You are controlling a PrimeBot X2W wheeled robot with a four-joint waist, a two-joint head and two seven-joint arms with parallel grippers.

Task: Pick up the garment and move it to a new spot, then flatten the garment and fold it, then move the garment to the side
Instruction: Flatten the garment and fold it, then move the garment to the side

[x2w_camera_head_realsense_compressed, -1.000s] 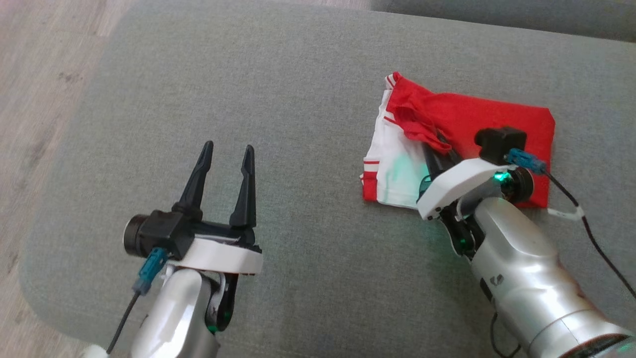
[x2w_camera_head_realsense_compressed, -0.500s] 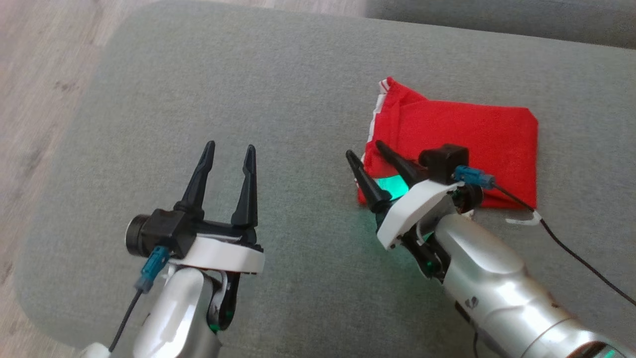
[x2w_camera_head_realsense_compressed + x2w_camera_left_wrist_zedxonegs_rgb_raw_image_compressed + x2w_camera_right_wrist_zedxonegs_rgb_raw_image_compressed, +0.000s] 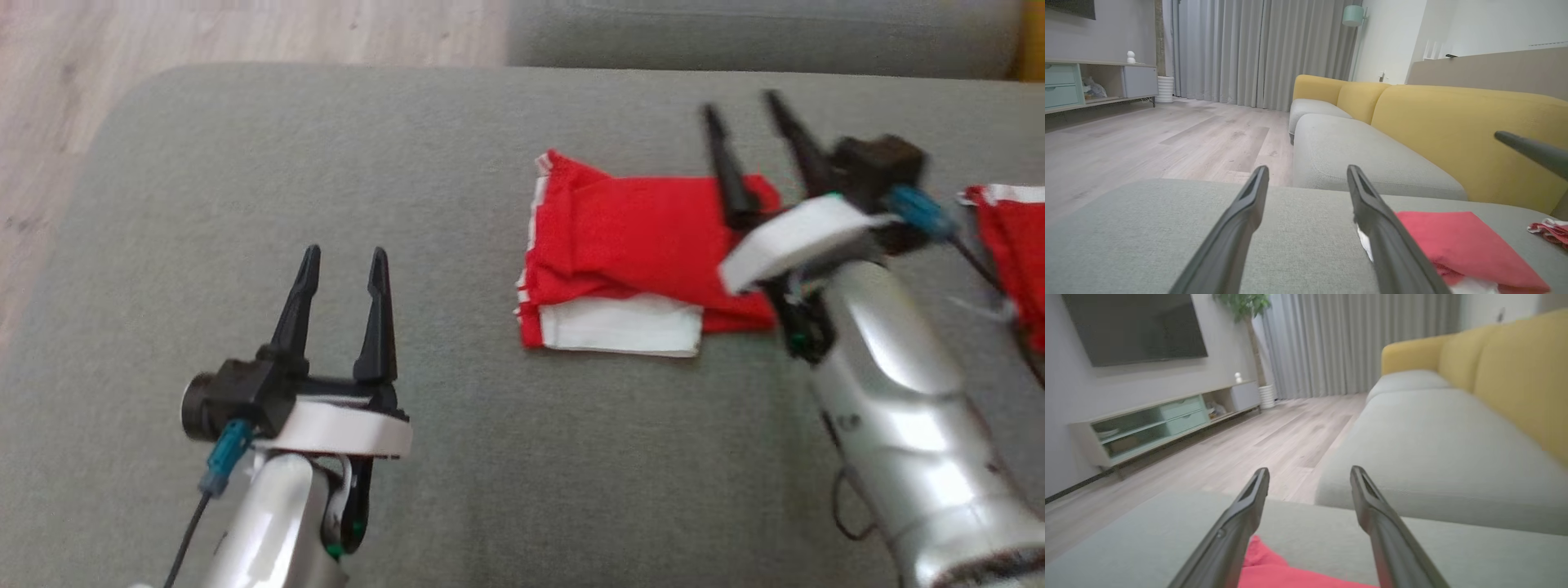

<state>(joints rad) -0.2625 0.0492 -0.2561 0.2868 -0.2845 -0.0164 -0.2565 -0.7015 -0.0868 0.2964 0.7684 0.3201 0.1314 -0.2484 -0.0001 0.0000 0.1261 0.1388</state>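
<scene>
Grey sofa cushion (image 3: pixel 457 490) spreads under both arms, and right of its middle lies the garment (image 3: pixel 645 245): a red piece folded into a flat, roughly rectangular packet, with white striped trim down its left edge and a white panel showing along its near edge. At its right end I see the right gripper (image 3: pixel 740 104), fingers spread wide with nothing between them, while the left gripper (image 3: pixel 344 251) hovers well off to the left, likewise spread and empty. Another red-and-white cloth (image 3: pixel 1008 245) lies apart at the far right.
</scene>
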